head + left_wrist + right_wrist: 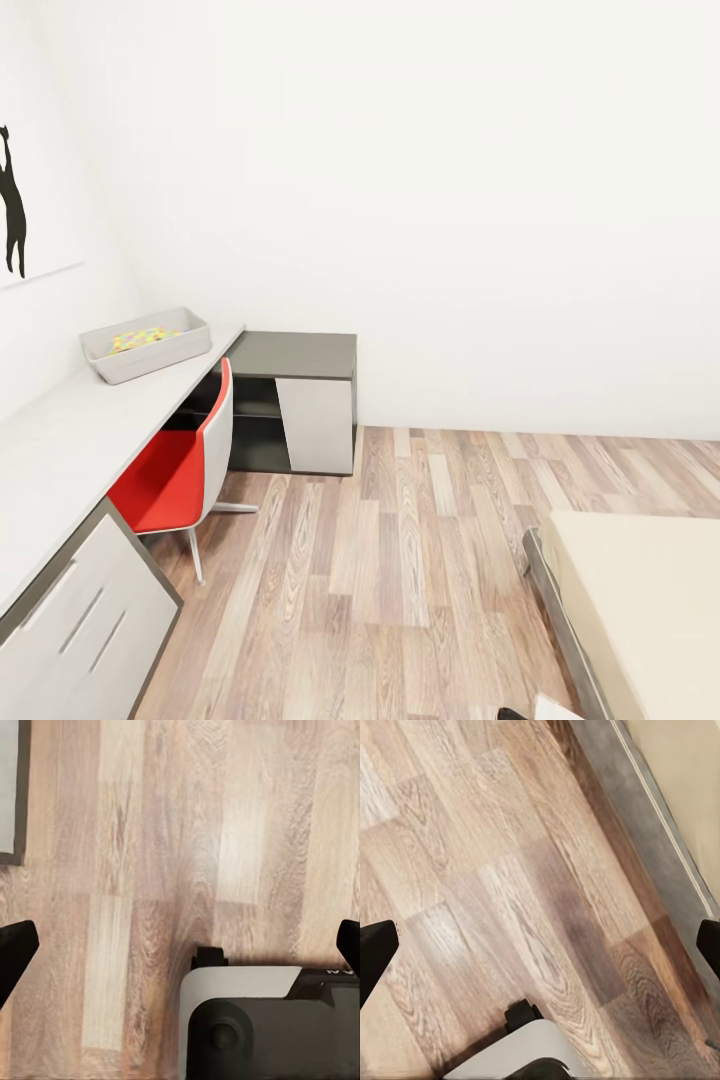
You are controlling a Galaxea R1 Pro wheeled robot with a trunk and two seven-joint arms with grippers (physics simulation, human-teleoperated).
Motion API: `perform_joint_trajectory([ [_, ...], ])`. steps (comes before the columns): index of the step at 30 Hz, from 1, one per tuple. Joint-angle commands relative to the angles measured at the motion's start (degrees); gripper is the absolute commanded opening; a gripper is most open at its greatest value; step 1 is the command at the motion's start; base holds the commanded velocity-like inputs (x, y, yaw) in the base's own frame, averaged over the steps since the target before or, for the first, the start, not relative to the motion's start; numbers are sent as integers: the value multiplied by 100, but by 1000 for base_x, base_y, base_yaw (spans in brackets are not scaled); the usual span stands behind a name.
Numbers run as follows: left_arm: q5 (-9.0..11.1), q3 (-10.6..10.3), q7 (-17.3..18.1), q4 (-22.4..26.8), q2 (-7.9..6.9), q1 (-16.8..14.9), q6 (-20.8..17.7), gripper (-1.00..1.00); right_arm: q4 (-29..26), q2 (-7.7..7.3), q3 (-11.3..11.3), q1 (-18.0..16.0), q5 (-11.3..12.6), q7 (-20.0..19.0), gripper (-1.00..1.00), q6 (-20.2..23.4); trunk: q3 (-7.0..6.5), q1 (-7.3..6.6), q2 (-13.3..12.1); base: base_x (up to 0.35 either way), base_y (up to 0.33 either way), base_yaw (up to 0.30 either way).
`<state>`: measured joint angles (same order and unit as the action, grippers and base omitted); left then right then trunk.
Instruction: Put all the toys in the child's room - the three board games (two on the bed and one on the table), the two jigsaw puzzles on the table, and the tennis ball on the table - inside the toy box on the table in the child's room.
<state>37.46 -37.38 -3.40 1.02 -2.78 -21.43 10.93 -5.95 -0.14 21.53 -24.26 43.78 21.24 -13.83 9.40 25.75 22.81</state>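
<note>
The light-grey toy box (190, 335) stands on the pale desk part of the table (70, 430), near the far corner. Inside it lies a jigsaw puzzle (140, 338) of yellow, green and red pieces. A corner of the bed (640, 590) with its bare beige mattress lies at the lower right. The board games and the tennis ball are out of view. My left gripper (180, 952) hangs open over the wooden floor with nothing between its fingers. My right gripper (540, 945) is also open and empty, above the floor beside the grey bed frame (660, 847).
A red and white chair (175, 470) is tucked under the desk. Beyond it is the table's lower dark grey section (295, 355). White drawers (85, 620) stand at the near left. Wooden floor (400, 560) stretches between desk and bed.
</note>
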Motion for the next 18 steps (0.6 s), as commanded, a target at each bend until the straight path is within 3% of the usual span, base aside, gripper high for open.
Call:
perform_joint_trajectory([
  [1, 30, -47, -83, 0, 2, 105, 78, 100, -4, 32, 49, 8, 57, 20, 100, -10, 11, 3, 11, 0, 0, 0],
  [6, 42, -42, -167, -12, 5, 462, 172, 100, 68, 149, 45, 337, 56, 14, 100, 1, 12, 3, 11, 0, 0, 0],
  [11, 14, -48, -179, -14, -12, 886, 162, 100, 224, 90, 49, 920, 41, 12, 100, -19, 12, 3, 11, 0, 0, 0],
  [13, 15, -49, -184, -14, -23, 979, 153, 100, 246, 85, 52, 990, 6, 12, 100, -1, 12, 3, 11, 0, 0, 0],
  [15, 23, -45, -192, -17, -36, 1053, 141, 100, 296, 86, 56, 1026, -107, 11, 100, 13, 12, 3, 11, 0, 0, 0],
  [18, 40, -43, -242, -27, -50, 1158, 124, 100, 394, 111, 56, 1051, -463, 11, 100, 21, 12, 3, 11, 0, 0, 0],
])
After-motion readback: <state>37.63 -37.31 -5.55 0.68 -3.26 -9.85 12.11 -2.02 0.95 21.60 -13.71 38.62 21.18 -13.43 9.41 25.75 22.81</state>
